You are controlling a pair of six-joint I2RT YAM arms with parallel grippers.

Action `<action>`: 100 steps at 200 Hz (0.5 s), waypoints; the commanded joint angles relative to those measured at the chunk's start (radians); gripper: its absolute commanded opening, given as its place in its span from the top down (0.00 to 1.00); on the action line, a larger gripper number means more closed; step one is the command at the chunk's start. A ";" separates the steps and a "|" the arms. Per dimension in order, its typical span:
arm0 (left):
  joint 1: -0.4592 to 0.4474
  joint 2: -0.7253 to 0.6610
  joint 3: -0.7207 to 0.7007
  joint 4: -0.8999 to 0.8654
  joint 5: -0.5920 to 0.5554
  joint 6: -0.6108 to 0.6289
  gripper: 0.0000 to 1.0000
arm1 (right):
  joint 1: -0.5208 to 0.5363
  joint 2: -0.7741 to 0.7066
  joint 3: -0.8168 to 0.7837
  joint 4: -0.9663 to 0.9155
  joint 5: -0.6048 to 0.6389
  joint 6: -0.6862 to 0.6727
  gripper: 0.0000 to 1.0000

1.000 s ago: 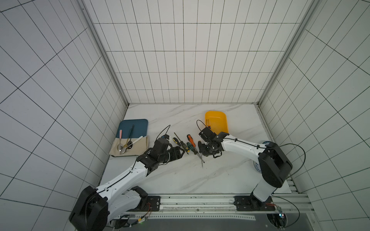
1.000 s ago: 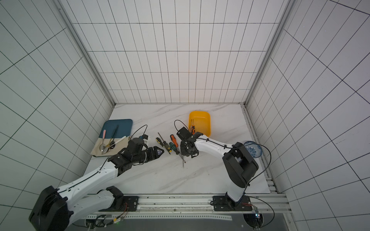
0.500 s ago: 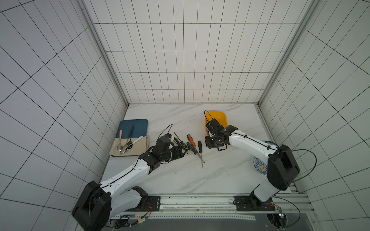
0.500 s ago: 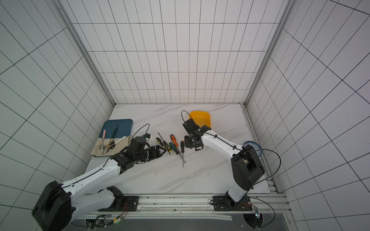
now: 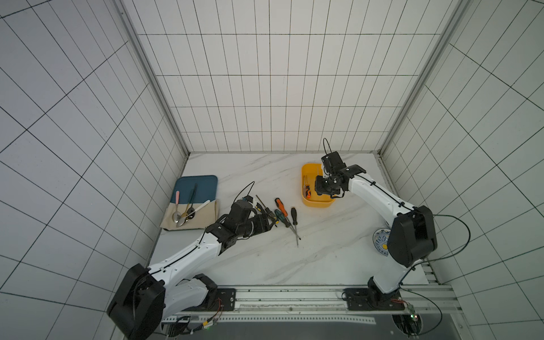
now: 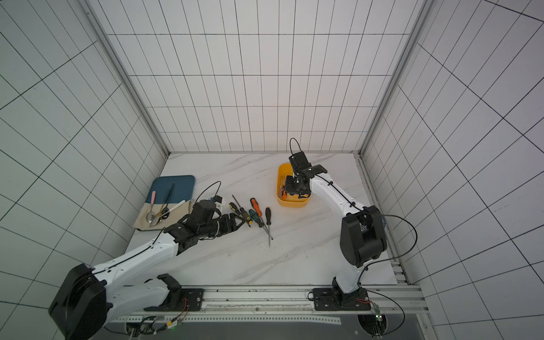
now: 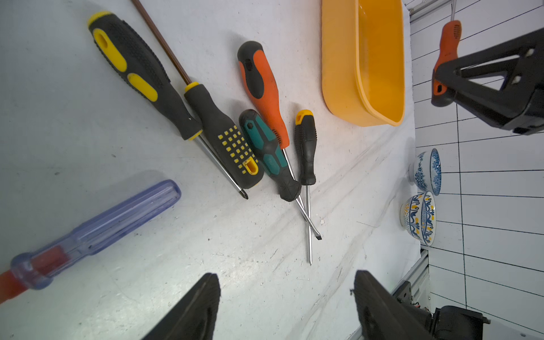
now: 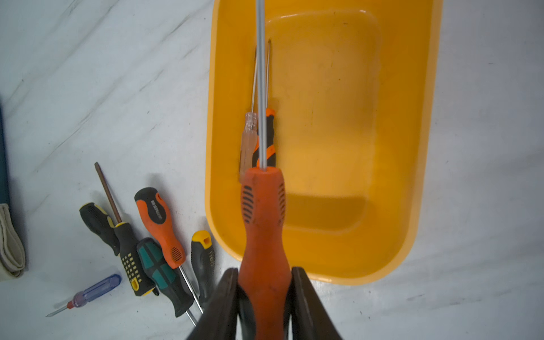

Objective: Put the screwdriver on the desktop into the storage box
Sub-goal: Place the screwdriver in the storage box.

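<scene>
My right gripper [image 8: 265,275] clenched the screwdriver [image 8: 263,212] by its ribbed orange handle over the glossy, round-cornered storage box [image 8: 412,147]; the steel tip was cut off. My left gripper [image 7: 286,275] gaped empty.

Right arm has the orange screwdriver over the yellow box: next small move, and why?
Probably lower the right gripper slightly and open it: the orange screwdriver it grips hangs over the storage box, its shaft lined along the box, two other screwdrivers already inside.

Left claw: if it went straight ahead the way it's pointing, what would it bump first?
Probably the thin shaft of the slim black screwdriver, lying nearest ahead of the open left claw; depth is unclear, so maybe the desktop first.
</scene>
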 commanded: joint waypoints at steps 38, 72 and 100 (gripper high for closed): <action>-0.003 -0.028 0.007 -0.015 -0.020 0.025 0.24 | -0.058 0.172 0.181 -0.077 -0.014 -0.042 0.79; -0.002 -0.029 0.009 -0.023 -0.027 0.030 0.24 | -0.061 0.250 0.233 -0.088 -0.035 -0.045 0.79; -0.002 -0.028 0.013 -0.029 -0.027 0.031 0.24 | -0.061 0.298 0.249 -0.082 -0.048 -0.047 0.79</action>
